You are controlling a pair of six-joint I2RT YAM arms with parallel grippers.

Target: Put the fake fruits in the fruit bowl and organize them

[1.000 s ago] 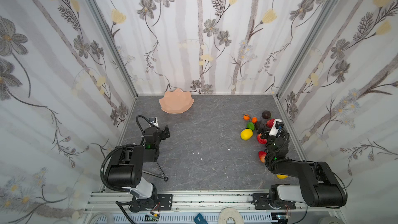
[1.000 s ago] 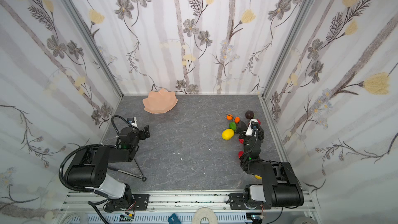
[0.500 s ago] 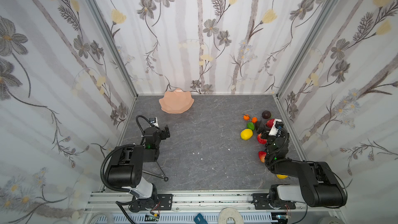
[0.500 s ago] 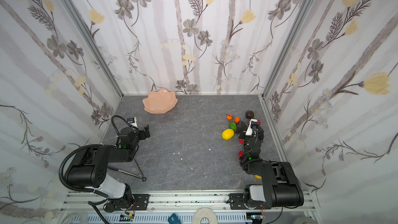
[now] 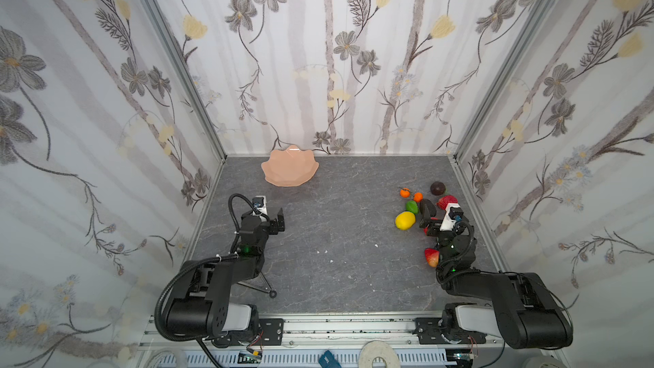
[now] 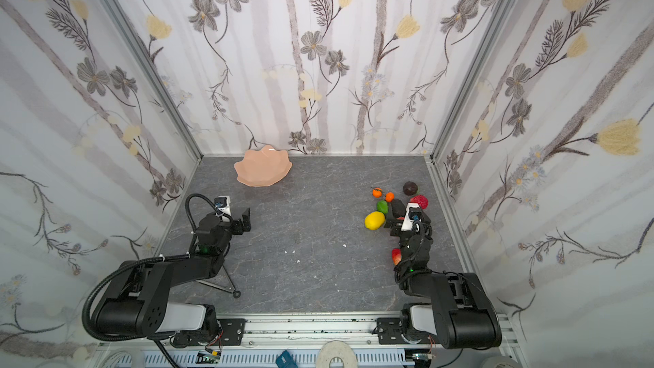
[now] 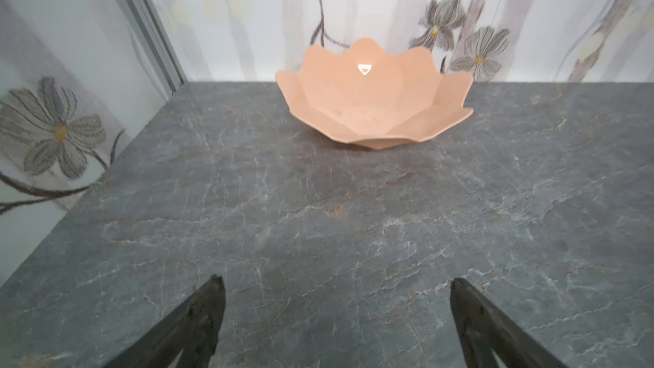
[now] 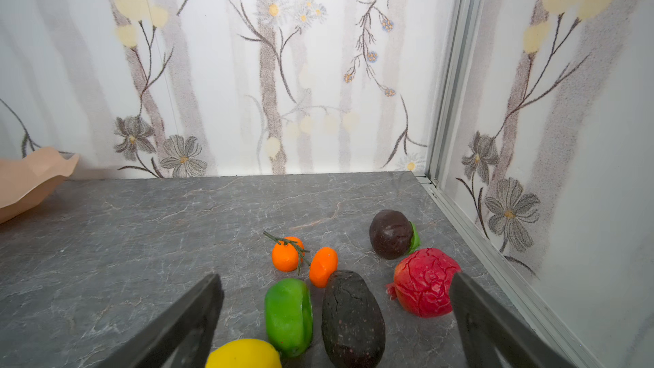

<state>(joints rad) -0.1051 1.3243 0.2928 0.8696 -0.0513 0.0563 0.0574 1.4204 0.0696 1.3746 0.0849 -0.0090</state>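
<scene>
**Worktop** (image 5: 336,253): grey marbled slab, closed in by floral wall panels on the left, far and right sides.

**Fruit bowl** (image 5: 289,170): peach-pink with a scalloped rim. It stands upright at the far edge, left of centre, just in front of the back wall, and is well apart from every fruit.

**Fake fruits**: all lie on the worktop at the right, close to the right wall.
- Lemon (image 5: 405,220): yellow, leftmost of the cluster.
- Lime (image 5: 411,206): green, just beyond the lemon.
- Stemmed orange (image 8: 286,254) and plain orange (image 8: 322,266): tiny, side by side, beyond the lime.
- Long avocado (image 8: 352,320): dark, just right of the lime.
- Round dark fruit (image 5: 437,188): farthest of the group, with a green patch on one side.
- Crinkled red fruit (image 5: 446,201): closest to the right wall.
- Red fruit with pale tip (image 5: 431,257): lies alone nearer the front, beside the right arm.

**Left claw** (image 7: 336,283): jaws wide, gripping nothing. It sits low over bare worktop on the left, pointing at the fruit bowl and well short of it.

**Right claw** (image 8: 336,276): jaws wide, gripping nothing, at the near side of the cluster. In the right wrist view the lime and long avocado lie between its fingers. Whether it touches any fruit cannot be told.
</scene>
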